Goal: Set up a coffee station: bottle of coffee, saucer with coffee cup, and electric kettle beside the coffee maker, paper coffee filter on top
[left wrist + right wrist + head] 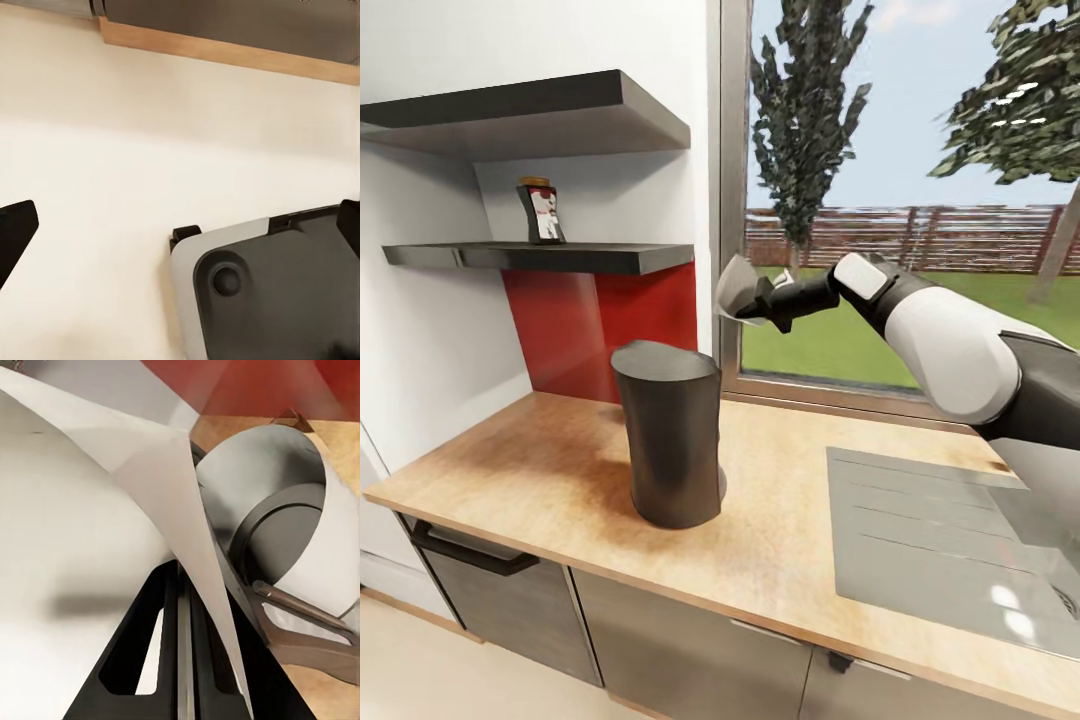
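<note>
Paper coffee filter [738, 290] sits pinched between the closed fingers of the right gripper [760, 303], held in the air above and to the right of the coffee maker [668, 445] on the kitchen countertop [550, 470]; the left gripper is open and empty.

Nothing legible: the bottle of coffee [541, 212] label (red-and-white) is too blurred.

We see an evenly bright, daylit scene, with light pouring in through the window [900, 200]. The coffee maker [667, 445] throws a soft shadow leftward across the tabletop [560, 480], and the sink [950, 550] carries pale glare patches. Straight edges bow slightly toward the head view's borders. In the right wrist view, the paper coffee filter [150, 487] sits close and looks soft-edged.
</note>
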Robot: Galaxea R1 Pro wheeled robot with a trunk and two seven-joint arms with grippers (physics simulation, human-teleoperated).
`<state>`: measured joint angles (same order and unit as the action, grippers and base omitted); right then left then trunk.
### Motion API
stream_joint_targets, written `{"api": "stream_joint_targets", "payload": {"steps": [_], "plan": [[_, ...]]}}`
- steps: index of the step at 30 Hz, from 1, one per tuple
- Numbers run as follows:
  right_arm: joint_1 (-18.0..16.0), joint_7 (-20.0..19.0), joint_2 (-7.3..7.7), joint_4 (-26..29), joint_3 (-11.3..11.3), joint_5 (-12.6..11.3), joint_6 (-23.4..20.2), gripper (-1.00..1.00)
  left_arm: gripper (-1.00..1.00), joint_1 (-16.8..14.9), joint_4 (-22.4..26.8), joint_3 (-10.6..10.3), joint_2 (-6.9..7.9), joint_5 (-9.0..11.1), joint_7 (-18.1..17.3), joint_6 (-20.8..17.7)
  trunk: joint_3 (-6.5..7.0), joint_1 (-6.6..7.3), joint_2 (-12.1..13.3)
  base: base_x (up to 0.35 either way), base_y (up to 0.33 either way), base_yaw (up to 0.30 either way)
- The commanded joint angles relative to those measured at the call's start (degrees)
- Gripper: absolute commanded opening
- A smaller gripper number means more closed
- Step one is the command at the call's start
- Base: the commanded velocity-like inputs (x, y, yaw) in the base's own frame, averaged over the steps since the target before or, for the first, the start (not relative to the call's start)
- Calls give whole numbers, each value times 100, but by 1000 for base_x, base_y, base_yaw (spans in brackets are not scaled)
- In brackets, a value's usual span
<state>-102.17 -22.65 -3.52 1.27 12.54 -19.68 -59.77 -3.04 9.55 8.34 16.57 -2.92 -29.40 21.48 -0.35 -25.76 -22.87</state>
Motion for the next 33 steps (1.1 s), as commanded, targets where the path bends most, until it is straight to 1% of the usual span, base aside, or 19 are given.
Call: {"api": "stream_joint_targets", "payload": {"steps": [1,10,14,16,19,21,23,29,31,33], "plan": [[2,4,0,5,5,-10,-23,-100,100,-1,-5,45,-2,-32,-30,14,-4,-3,-4,79,-63,0],[9,7,-1,-2,3,-2,-23,-100,100,-2,-6,45,-10,-19,-23,10,-4,-3,-4,151,-150,0],[121,38,0,-4,3,12,-23,-100,100,-1,-6,49,-6,-9,-17,6,-4,-3,-4,35,-32,0],[200,269,1,-4,3,18,-23,-100,100,-3,-6,48,-5,-8,-15,6,-4,-3,-4,8,-8,0],[243,931,0,-1,7,-3,-23,-100,100,-2,-6,48,-7,-7,-14,6,-4,-3,-4,3,-3,0],[253,1248,-2,3,15,-33,-23,-100,100,0,-6,51,-7,-2,-13,5,-4,-3,-4,1,-1,0],[257,1397,-15,4,27,-65,-23,-100,100,-2,-7,53,-7,0,-13,5,-4,-3,-4,0,0,0],[247,1581,-39,12,42,-87,-23,-100,100,-2,-13,58,-6,2,-10,5,-9,-3,-4,0,0,0],[214,1688,-48,13,44,-92,-23,-100,100,1,-19,60,-5,2,-8,5,-15,-3,-4,0,0,0],[98,1847,-79,13,46,-95,-23,-100,100,-2,-32,61,-7,2,-6,5,-21,-3,-4,0,0,0]]}}
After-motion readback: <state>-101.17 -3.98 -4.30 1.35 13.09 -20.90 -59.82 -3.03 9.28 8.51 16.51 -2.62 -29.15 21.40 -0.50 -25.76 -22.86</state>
